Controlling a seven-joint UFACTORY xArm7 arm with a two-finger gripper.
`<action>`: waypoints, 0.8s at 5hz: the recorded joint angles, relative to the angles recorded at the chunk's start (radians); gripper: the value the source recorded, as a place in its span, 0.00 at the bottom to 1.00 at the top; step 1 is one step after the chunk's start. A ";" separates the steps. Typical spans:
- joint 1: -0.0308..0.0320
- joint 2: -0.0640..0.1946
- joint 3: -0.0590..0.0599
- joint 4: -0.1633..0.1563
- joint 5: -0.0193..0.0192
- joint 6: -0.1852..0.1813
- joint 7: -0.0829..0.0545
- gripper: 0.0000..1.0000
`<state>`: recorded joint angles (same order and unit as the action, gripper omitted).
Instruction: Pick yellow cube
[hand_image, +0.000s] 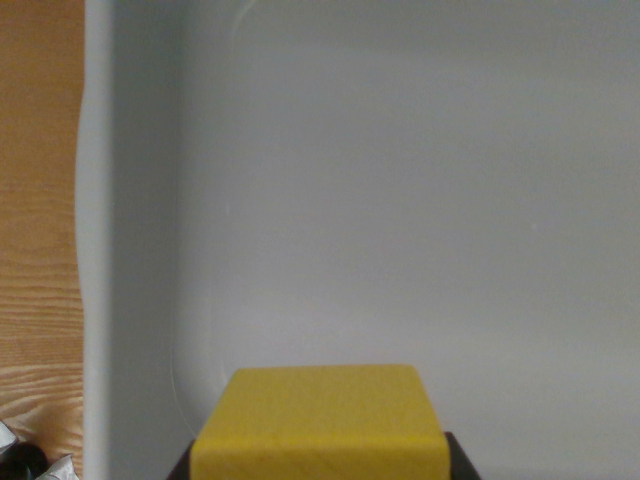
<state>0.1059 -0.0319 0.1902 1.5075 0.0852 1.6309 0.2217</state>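
Gripping yellow cube (318, 420) between dark fingertips (462, 462) of claw (320, 465), closed on its sides. Beyond claw: white bin (130, 250) floor; wooden table (40, 200) off wrist view's left. Grasp looks done; lift clearance can't tell. Left: raise, confirm hold.

No text, labels or numbers can be read anywhere.
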 joint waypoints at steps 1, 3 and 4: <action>0.0000 0.000 0.000 0.000 0.0000 0.000 0.000 1.00; -0.0003 -0.003 0.000 0.007 0.0004 0.010 0.000 1.00; -0.0004 -0.005 0.000 0.010 0.0007 0.015 0.000 1.00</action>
